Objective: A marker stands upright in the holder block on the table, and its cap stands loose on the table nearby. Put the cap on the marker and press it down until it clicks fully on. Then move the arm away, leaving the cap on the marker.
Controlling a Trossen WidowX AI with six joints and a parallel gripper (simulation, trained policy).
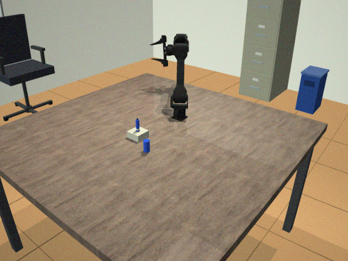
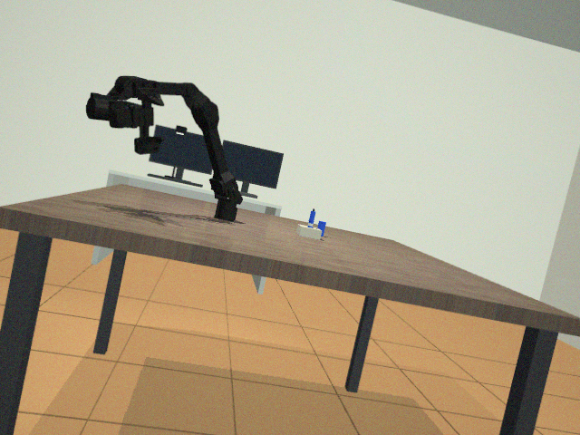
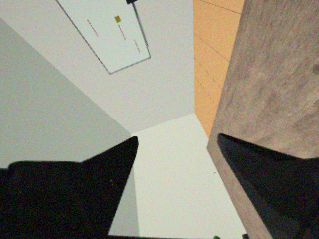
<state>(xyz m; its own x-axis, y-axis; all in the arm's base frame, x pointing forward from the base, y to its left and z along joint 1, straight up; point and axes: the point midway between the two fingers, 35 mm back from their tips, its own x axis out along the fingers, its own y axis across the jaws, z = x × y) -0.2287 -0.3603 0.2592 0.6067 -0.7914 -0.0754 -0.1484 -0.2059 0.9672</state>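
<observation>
A blue marker (image 1: 137, 123) (image 2: 312, 218) stands upright in the pale holder block (image 1: 136, 136) (image 2: 308, 232), with its dark tip up. The blue cap (image 1: 146, 145) (image 2: 322, 228) stands upright on the table beside the block, apart from it. My gripper (image 1: 150, 51) (image 3: 176, 138) is open and empty. It is raised high above the table, well away from the marker and the cap. In the wrist view the fingers are wide apart with walls, floor and part of the tabletop behind them, and neither marker nor cap shows there.
The wooden table (image 1: 179, 179) (image 2: 262, 257) (image 3: 279, 75) carries the arm's base, which stands behind the block in the top view. An office chair (image 1: 25, 67), a filing cabinet (image 1: 257, 56) and a blue bin (image 1: 311, 91) stand off the table. Two monitors (image 2: 255, 163) stand beyond it.
</observation>
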